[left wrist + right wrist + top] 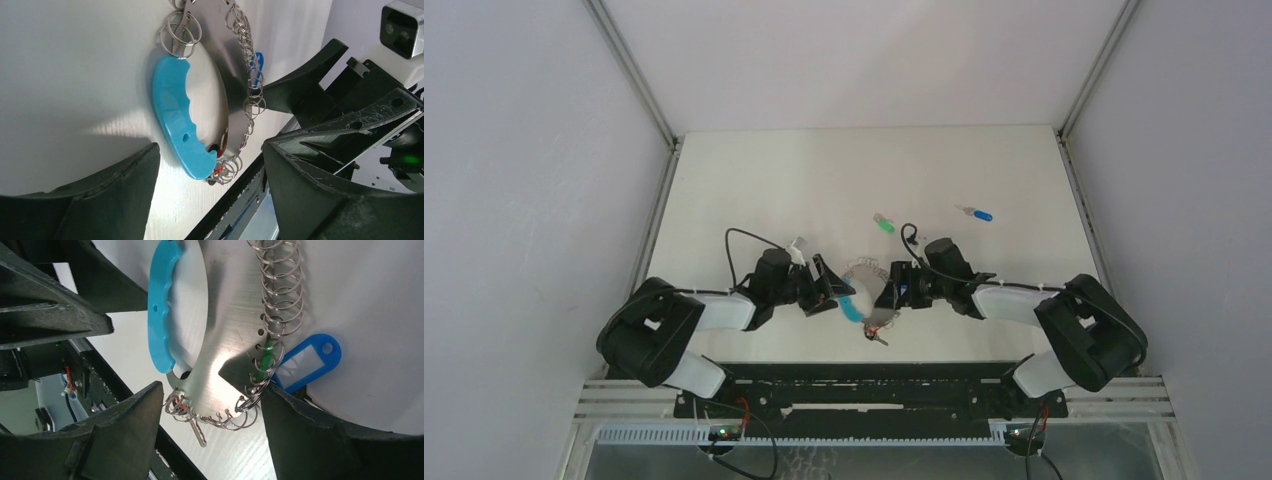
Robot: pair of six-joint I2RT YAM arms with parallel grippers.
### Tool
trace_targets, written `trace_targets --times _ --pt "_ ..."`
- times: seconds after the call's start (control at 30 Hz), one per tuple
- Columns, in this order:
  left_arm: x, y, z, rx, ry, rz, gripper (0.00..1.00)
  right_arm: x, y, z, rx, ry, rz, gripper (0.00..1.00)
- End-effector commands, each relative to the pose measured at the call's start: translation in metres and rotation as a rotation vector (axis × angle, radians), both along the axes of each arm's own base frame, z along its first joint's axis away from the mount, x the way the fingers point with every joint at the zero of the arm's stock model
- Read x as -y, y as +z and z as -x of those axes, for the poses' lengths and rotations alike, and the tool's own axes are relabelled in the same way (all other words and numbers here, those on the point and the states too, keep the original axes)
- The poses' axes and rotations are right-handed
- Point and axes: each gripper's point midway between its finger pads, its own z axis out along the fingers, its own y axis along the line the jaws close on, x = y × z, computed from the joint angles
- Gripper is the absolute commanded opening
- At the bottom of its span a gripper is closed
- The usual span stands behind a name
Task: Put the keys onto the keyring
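Seen from above, the left pincer and right pincer face each other, with the keyring between their tips. A green key and a blue key lie beyond the right pincer, apart from it.

Left wrist view: fingers spread, keyring just ahead between them.

Right wrist view: fingers spread, flanking the keyring's end, where a small silver key sits on its loops.

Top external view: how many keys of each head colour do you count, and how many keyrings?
Green-headed key: 1
Blue-headed key: 2
Key at the keyring's near end, head colour unclear: 1
Keyring: 1
Total: 5
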Motion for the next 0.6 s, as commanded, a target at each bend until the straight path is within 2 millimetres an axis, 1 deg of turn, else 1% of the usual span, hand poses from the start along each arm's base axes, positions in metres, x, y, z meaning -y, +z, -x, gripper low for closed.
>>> trace_targets --times 0.0,0.07,0.23,0.33,0.4,0.57 --pt "0.009 -0.003 0.001 -0.024 -0.025 0.034 0.81 -0.020 0.012 -0.004 0.018 0.020 -0.071 0.71" --pt "0.012 -0.002 -0.001 -0.024 -0.025 0.055 0.79 -0.023 0.012 -0.002 0.014 0.031 -0.075 0.71" --pt "0.016 0.008 -0.004 0.014 -0.025 0.103 0.75 -0.028 0.007 0.002 0.002 0.044 -0.071 0.71" --pt "0.018 0.020 -0.007 0.066 -0.026 0.138 0.73 -0.030 0.005 0.003 -0.005 0.049 -0.074 0.71" --pt "0.019 0.031 -0.009 0.111 -0.026 0.171 0.70 -0.031 0.005 0.003 -0.007 0.050 -0.077 0.70" --pt "0.019 0.051 -0.010 0.189 -0.020 0.224 0.60 -0.033 0.005 0.003 -0.006 0.053 -0.083 0.69"
